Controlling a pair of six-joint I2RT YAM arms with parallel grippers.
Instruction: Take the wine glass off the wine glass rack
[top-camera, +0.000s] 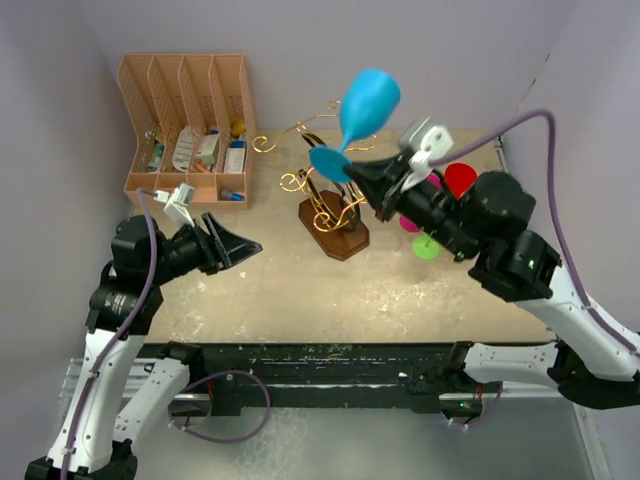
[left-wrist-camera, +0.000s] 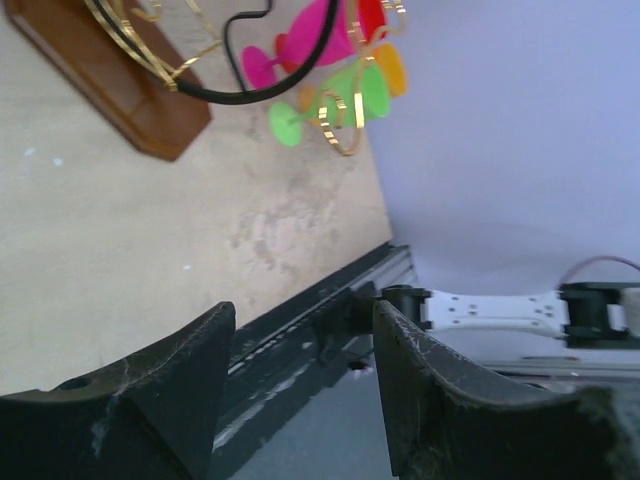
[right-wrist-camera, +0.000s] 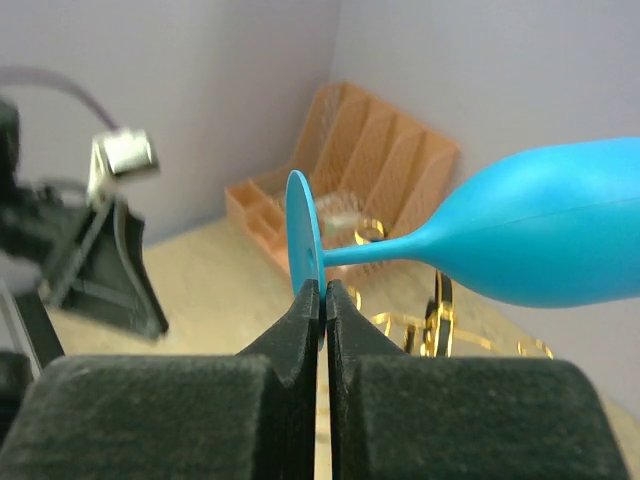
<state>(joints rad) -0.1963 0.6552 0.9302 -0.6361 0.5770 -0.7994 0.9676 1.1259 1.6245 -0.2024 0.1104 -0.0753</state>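
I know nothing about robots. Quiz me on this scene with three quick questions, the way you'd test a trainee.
1. True or false: the left pincer holds a glass.
2. Which part of the blue glass does the right pincer pinch? A) bowl B) stem C) foot
3. Fill in: the gold rack stands on a ___ wooden base.

Key: 1 false, it is open and empty; 2 C; 3 brown.
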